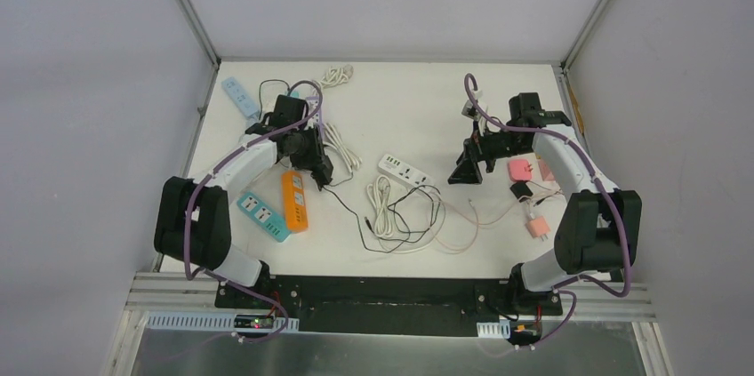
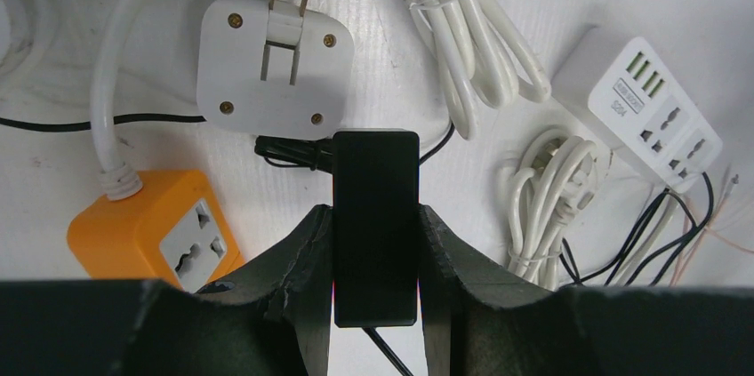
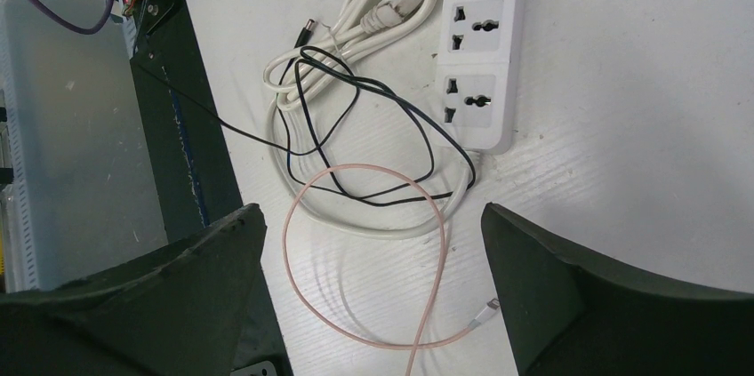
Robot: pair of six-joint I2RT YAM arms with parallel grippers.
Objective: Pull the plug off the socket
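Observation:
My left gripper (image 2: 374,216) is shut on a black plug block (image 2: 374,172), one finger on each long side. The block is over bare table, to the right of the orange power strip (image 2: 151,234) and apart from its sockets. A thin black cord runs from the block. In the top view the left gripper (image 1: 318,172) is just right of the orange strip (image 1: 294,200). My right gripper (image 3: 373,225) is open and empty above a pink cable (image 3: 356,180), near the white power strip (image 3: 480,47). It also shows in the top view (image 1: 465,173).
A white flat plug (image 2: 267,65) with bare prongs and bundled white cords (image 2: 471,47) lie ahead of the left gripper. The white strip (image 1: 402,170) sits mid-table by tangled cords. Blue strips (image 1: 263,215) lie at left. Pink adapters (image 1: 519,169) and a black one (image 1: 521,189) lie at right.

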